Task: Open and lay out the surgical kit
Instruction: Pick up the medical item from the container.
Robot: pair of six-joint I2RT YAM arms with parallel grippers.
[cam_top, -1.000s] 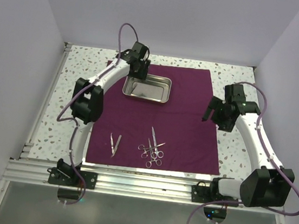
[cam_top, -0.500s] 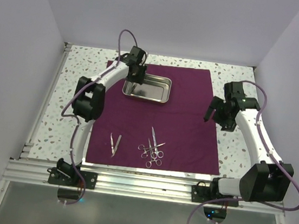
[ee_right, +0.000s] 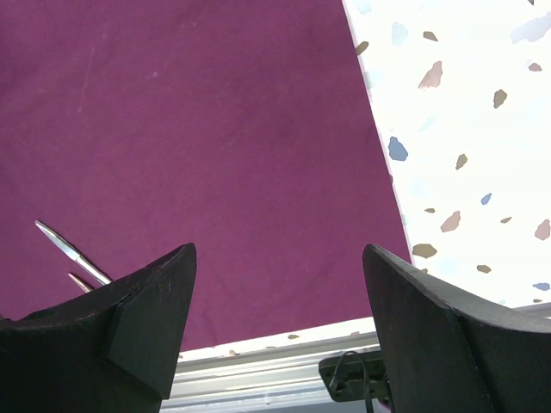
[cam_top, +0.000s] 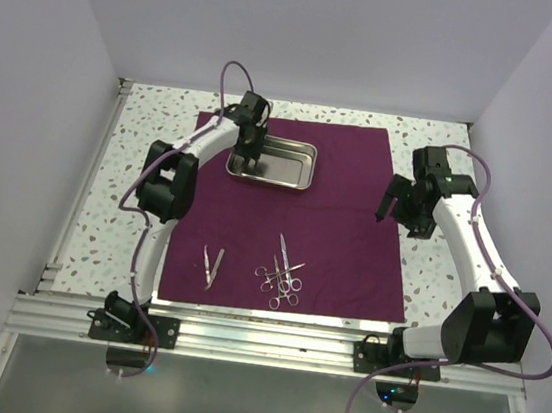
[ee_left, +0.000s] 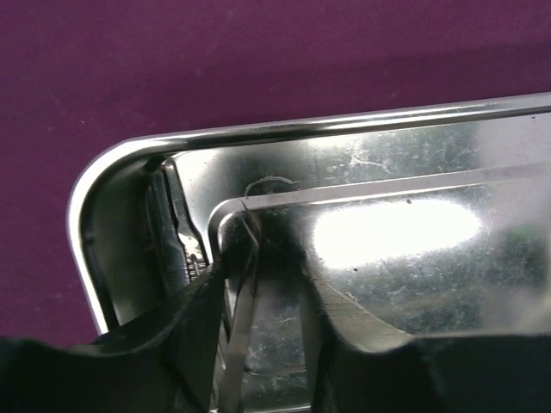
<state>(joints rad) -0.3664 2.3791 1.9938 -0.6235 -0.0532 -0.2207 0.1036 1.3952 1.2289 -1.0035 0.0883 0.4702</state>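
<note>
So your left gripper is dipped into the left end of the steel tray, which sits on the far part of the purple cloth. On the wrist cam the fingers straddle a slim silvery tool lying in the tray's corner. They're partly apart, and I can't tell if they actually pinch it. Watch the tray wall: it's right beside your left finger. Your right gripper hangs over the cloth's right edge with its jaws wide apart and nothing between them. Nearer the bases, the tweezers lie beside another slim tool on the cloth, and the scissors and forceps are bunched just to their right. Speckled table surrounds the cloth, with an aluminium rail along the near edge.
</note>
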